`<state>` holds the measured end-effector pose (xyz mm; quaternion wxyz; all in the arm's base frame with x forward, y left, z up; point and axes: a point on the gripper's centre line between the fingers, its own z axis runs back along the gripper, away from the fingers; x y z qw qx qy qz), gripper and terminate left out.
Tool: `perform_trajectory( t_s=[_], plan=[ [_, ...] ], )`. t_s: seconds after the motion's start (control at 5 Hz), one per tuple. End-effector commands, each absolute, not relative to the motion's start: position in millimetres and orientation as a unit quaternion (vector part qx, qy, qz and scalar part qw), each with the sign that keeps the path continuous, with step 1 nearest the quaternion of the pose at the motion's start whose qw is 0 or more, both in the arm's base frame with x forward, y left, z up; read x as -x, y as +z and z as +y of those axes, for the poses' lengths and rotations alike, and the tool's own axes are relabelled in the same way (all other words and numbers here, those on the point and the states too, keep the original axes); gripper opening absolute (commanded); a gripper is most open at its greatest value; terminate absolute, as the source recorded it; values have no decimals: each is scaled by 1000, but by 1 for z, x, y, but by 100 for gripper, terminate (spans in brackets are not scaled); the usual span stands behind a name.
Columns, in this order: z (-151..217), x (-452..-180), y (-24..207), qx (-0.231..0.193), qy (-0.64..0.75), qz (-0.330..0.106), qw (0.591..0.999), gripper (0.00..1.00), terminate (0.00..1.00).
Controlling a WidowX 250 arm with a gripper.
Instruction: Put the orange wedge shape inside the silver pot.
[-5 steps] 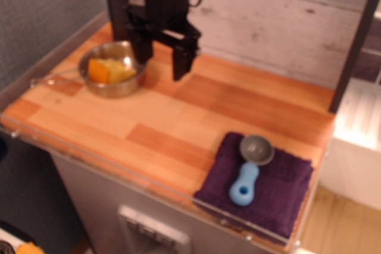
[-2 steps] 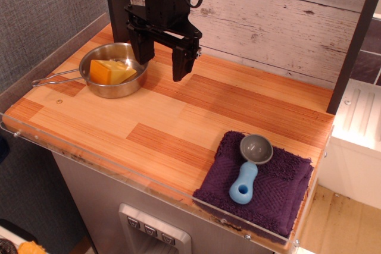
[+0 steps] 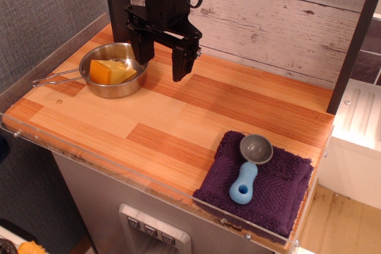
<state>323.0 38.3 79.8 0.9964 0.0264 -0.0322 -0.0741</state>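
So the orange wedge (image 3: 109,71) is sitting inside the silver pot (image 3: 113,71), up at 10 o'clock on the wooden counter (image 3: 178,117). The gripper (image 3: 159,59) hangs just beside the pot at its 3 o'clock, jaws spread wide and empty. Looks like the job's done. The scoop (image 3: 249,168) lies on a purple towel (image 3: 262,185) at 5 o'clock.

A grey scoop (image 3: 250,165) (blue handle) lies on a purple towel (image 3: 268,191).
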Motion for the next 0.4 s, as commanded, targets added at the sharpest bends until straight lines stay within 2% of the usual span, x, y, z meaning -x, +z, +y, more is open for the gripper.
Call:
perform_trajectory(
  t_s=[0.0, 0.2],
  plan=[
    [39, -320, 94, -32, -77, -52, 995, 100, 0],
    [39, -320, 94, -32, -77, -52, 995, 100, 100]
  ],
)
